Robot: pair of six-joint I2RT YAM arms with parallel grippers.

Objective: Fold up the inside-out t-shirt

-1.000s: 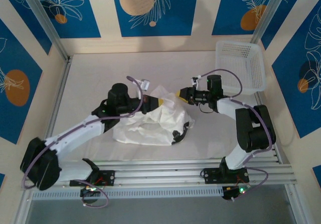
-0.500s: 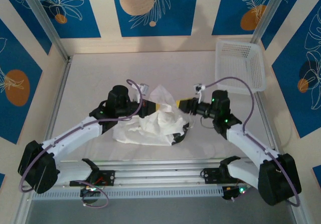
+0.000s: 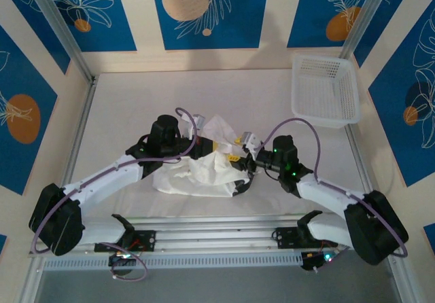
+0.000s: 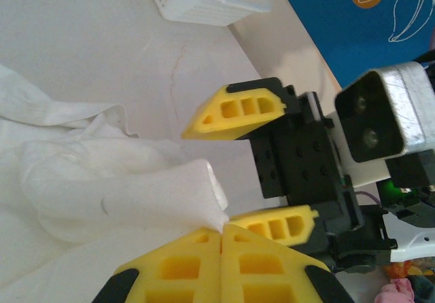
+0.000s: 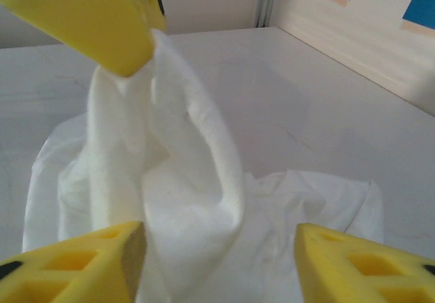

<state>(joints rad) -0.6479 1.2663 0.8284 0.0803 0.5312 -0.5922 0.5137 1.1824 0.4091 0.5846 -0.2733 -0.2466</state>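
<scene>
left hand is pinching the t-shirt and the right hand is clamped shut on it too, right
Not quite. The left hand does pinch the t-shirt, but the right hand is open. The right wrist view shows its fingers spread wide apart, not closed on the fabric.

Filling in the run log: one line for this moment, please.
left tool: shut on t-shirt | right tool: open, facing pinched fold
</scene>
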